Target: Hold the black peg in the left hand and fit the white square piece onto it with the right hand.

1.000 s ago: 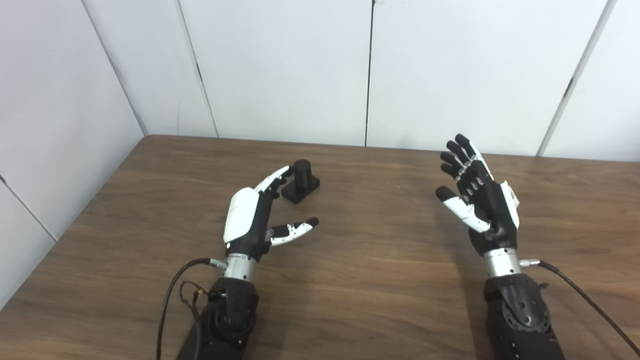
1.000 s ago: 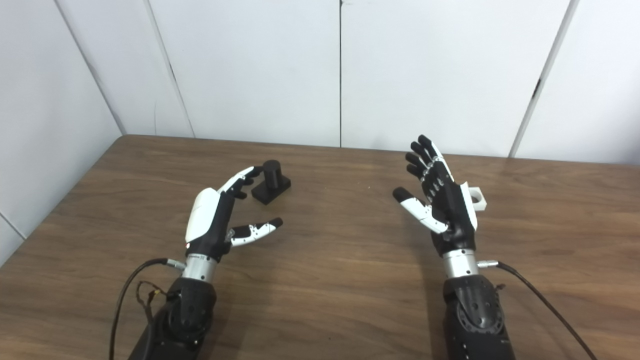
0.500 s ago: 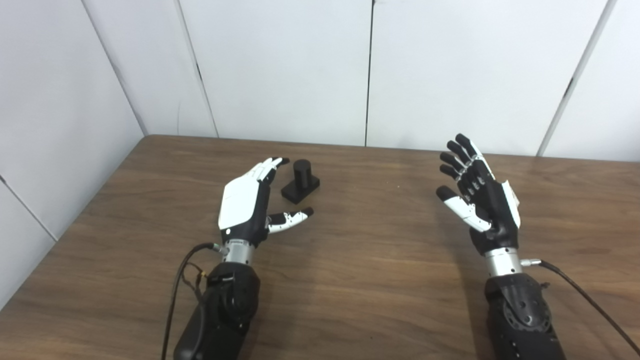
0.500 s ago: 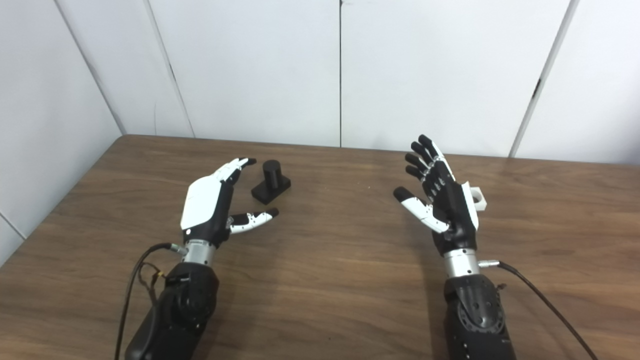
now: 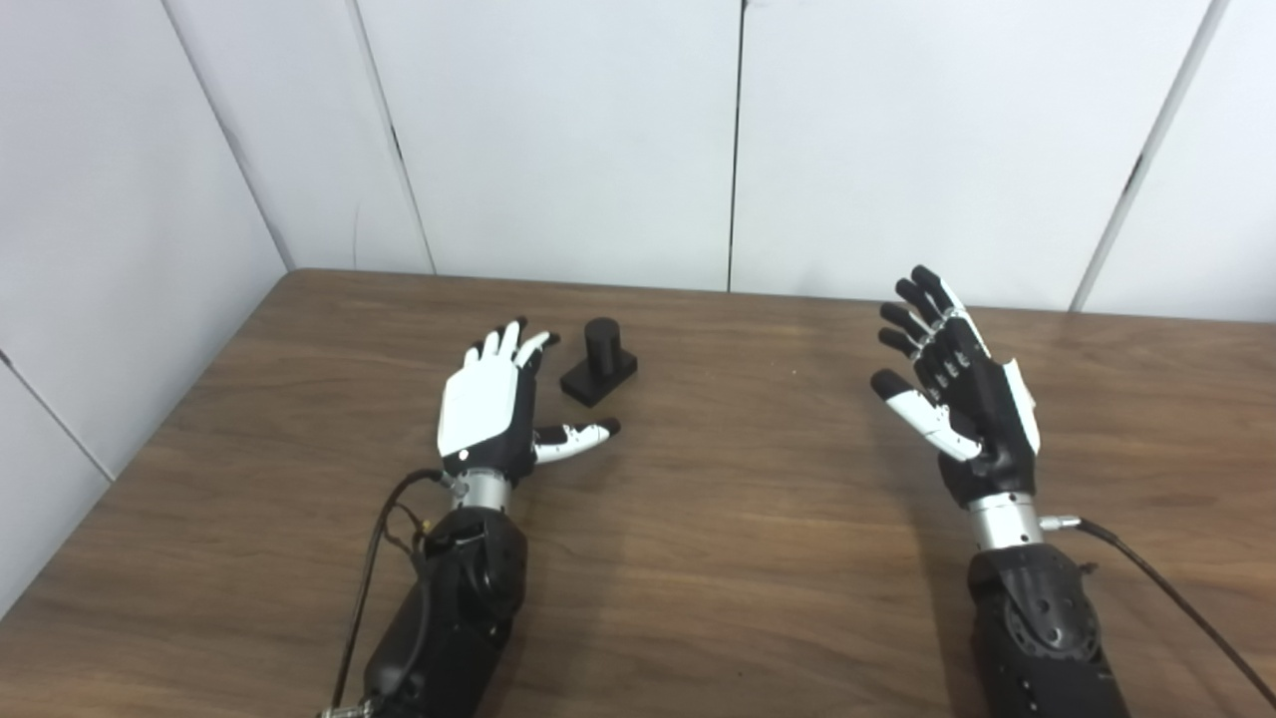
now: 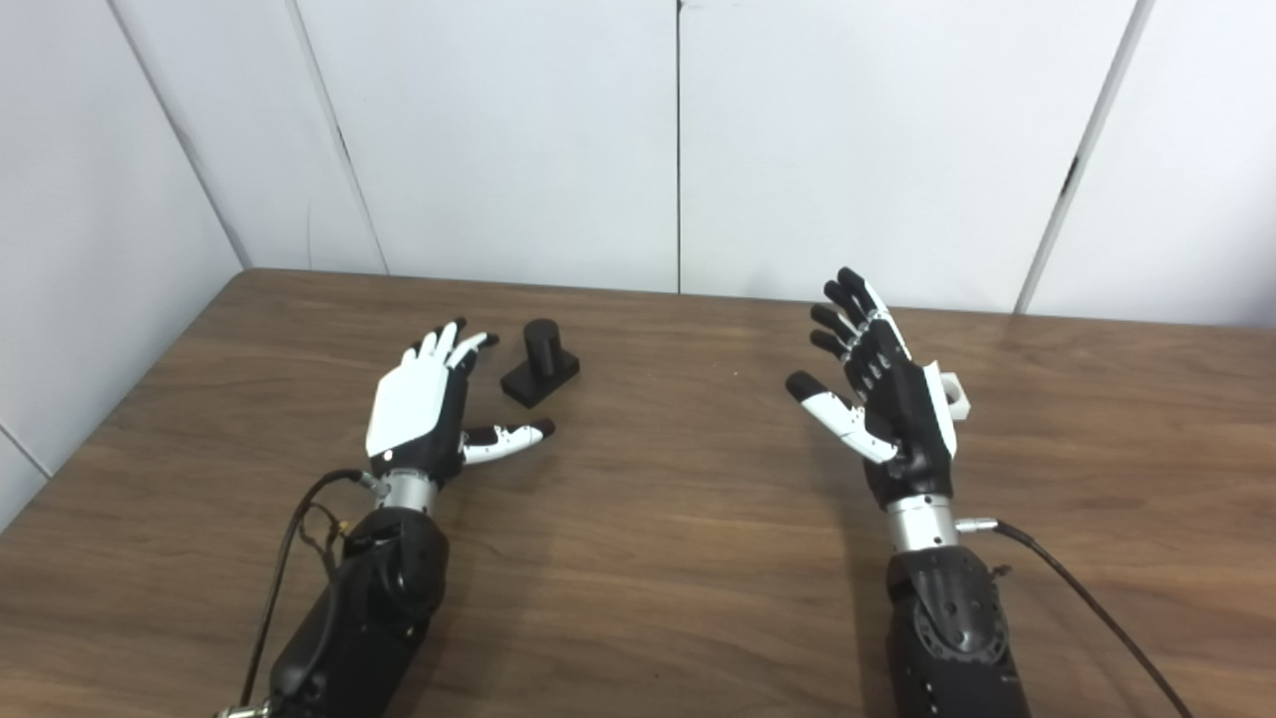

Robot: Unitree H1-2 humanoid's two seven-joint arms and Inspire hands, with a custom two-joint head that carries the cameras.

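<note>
The black peg [image 5: 600, 360], a short cylinder on a square base, stands on the wooden table [image 5: 718, 558] left of centre. My left hand [image 5: 488, 409] is open, palm down, just left of the peg and apart from it; its thumb points right below the peg. My right hand [image 5: 957, 384] is open and raised, palm facing left. The white square piece [image 6: 952, 392] lies on the table behind the right hand, mostly hidden by it; only a sliver shows in the left eye view.
White wall panels [image 5: 558, 140] close the table's far edge and left side. Cables run from both wrists, one [image 5: 1166, 588] trailing right across the table.
My left hand has turned palm down and its fingertips have moved a little away from the peg, its fingers straightening. The right hand and both pieces have not moved.
</note>
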